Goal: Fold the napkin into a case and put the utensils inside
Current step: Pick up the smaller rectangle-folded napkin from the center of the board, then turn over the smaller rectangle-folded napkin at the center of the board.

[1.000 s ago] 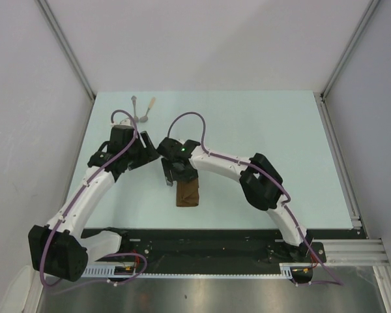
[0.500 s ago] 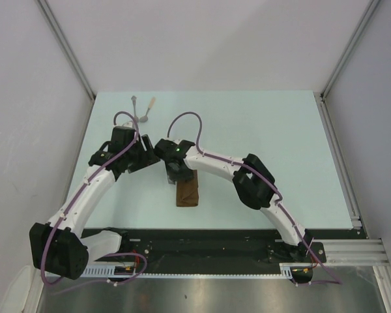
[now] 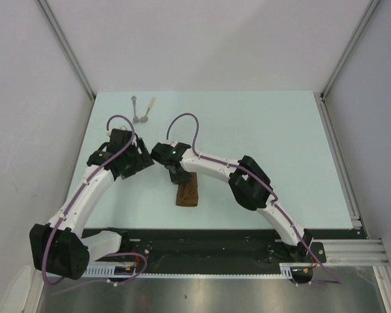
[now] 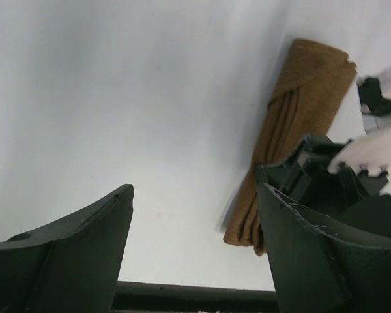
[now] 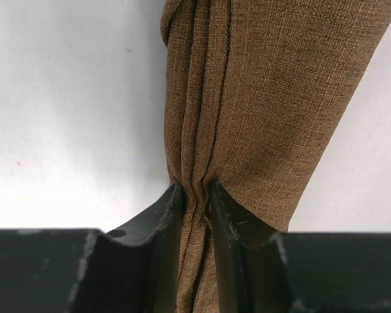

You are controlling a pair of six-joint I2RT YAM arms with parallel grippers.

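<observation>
The brown napkin (image 3: 188,193) lies folded into a narrow, long case near the table's front middle. My right gripper (image 3: 177,177) sits partway along its left edge. In the right wrist view the right gripper (image 5: 195,190) is shut on several stacked edge layers of the napkin (image 5: 274,85), which bunch between the fingers. My left gripper (image 3: 150,161) hovers just left of it, and the left wrist view shows this gripper (image 4: 195,189) open and holding nothing, with the napkin (image 4: 300,104) beyond its right finger. Two utensils lie at the far left, one grey-handled (image 3: 135,107), one tan-handled (image 3: 150,107).
The black rail (image 3: 215,240) carrying the arm bases runs along the near table edge. Grey walls close in the table (image 3: 274,143) on the left, the far side and the right.
My right gripper has closed onto the napkin's edge layers. The left gripper has drawn back a little to the left and opened a bit wider.
</observation>
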